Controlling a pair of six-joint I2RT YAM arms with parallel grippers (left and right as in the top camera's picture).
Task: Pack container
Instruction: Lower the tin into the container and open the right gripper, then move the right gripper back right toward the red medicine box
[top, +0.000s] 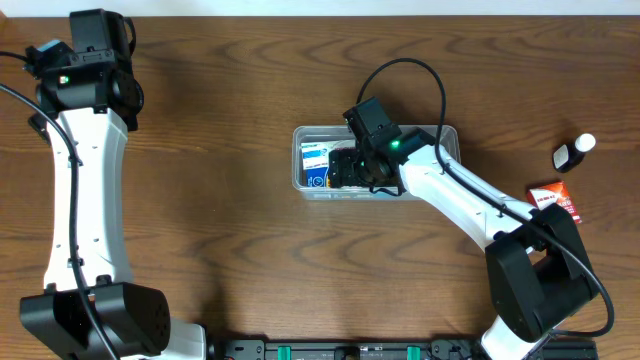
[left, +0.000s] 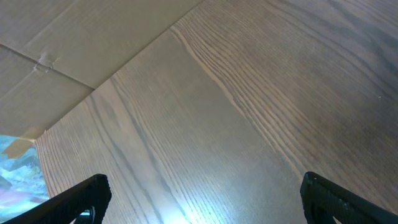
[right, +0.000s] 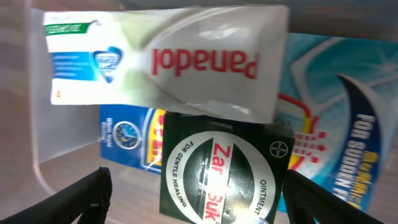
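The clear container (top: 301, 176) stands mid-table. Inside it lie a white Panadol box (right: 161, 62), a dark green ointment box (right: 221, 168), a blue box (right: 127, 140) and a light blue packet (right: 339, 118). My right gripper (top: 352, 168) is down inside the container. In the right wrist view its fingers (right: 205, 202) are open on either side of the ointment box, with a gap on the left side. My left gripper (left: 202, 199) is open and empty over bare wood at the far left of the table.
A small black bottle with a white cap (top: 573, 152) and a red box (top: 556, 198) lie on the table at the right, outside the container. A beige surface (left: 56, 37) borders the table's edge in the left wrist view.
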